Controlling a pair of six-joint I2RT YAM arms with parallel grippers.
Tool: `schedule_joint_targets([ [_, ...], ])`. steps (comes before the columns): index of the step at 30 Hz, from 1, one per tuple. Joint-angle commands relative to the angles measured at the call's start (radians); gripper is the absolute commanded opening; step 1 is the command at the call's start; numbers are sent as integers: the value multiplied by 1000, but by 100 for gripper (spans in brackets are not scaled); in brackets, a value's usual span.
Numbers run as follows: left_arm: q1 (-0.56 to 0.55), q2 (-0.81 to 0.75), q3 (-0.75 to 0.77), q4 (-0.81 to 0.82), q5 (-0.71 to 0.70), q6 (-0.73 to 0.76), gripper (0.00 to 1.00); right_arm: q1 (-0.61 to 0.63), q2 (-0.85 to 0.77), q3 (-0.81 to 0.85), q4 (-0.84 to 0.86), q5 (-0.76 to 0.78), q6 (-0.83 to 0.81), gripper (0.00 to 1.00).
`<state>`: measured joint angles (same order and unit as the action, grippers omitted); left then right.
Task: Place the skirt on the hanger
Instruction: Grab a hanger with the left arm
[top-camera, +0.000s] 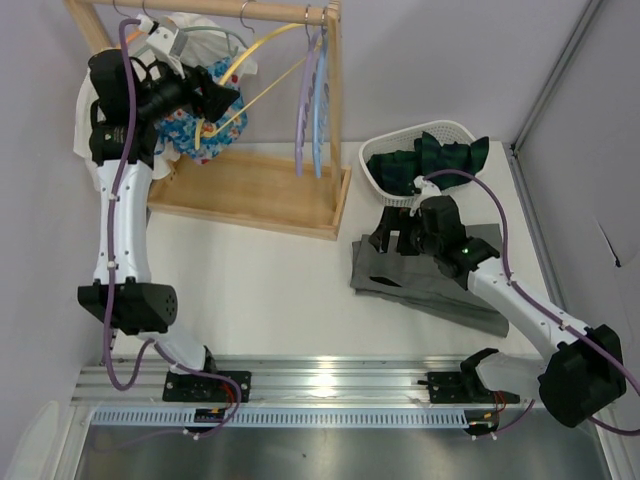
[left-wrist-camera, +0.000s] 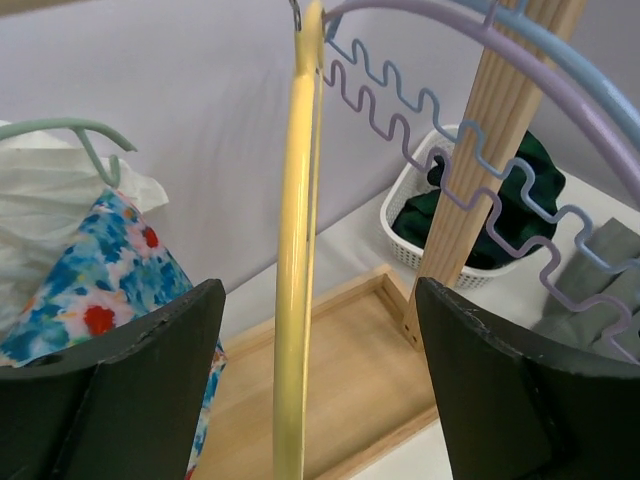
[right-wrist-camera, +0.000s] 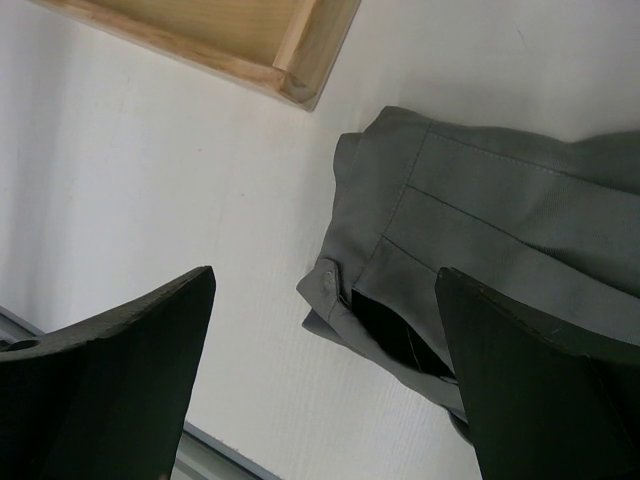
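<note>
Left gripper (left-wrist-camera: 318, 292) jaws wide apart, straddling yellow hanger (left-wrist-camera: 296, 250), not touching it, gripping nothing. Hanger hangs from wooden rack (top-camera: 262, 190), 11 o'clock in top view. Right gripper (right-wrist-camera: 325, 275) fully spread, empty, over grey skirt (right-wrist-camera: 500, 230). Skirt lies folded on white table (right-wrist-camera: 150, 180), 4 o'clock in top view, white basket (top-camera: 385, 190) at its 12 o'clock.
</note>
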<state>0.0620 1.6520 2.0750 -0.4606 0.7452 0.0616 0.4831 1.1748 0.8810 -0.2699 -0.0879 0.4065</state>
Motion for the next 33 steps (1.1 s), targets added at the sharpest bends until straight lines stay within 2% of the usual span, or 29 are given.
schedule_joint_targets([
  [1, 5, 40, 46, 17, 91, 61, 82, 5, 8, 15, 43, -12, -3, 99],
  [4, 6, 92, 92, -15, 120, 76, 79, 5, 14, 22, 40, -12, 2, 99],
  [9, 6, 129, 99, 30, 123, 18, 66, 5, 19, 27, 38, -1, 0, 99],
  [14, 6, 143, 96, 25, 126, 30, 63, 8, 37, 26, 38, 4, 5, 99],
  [18, 6, 143, 80, 33, 126, 29, 55, 6, 40, 24, 43, 5, 8, 99],
  [23, 7, 118, 34, 63, 128, 33, 50, 6, 51, 27, 44, 4, 6, 99],
  [26, 6, 120, 33, 60, 134, 38, 43, 6, 57, 27, 44, 5, 8, 99],
  [30, 1, 118, 34, 48, 138, 56, 26, 6, 59, 27, 46, 4, 9, 99],
  [33, -1, 112, 34, 30, 114, 75, 21, 6, 60, 27, 46, 4, 11, 99],
])
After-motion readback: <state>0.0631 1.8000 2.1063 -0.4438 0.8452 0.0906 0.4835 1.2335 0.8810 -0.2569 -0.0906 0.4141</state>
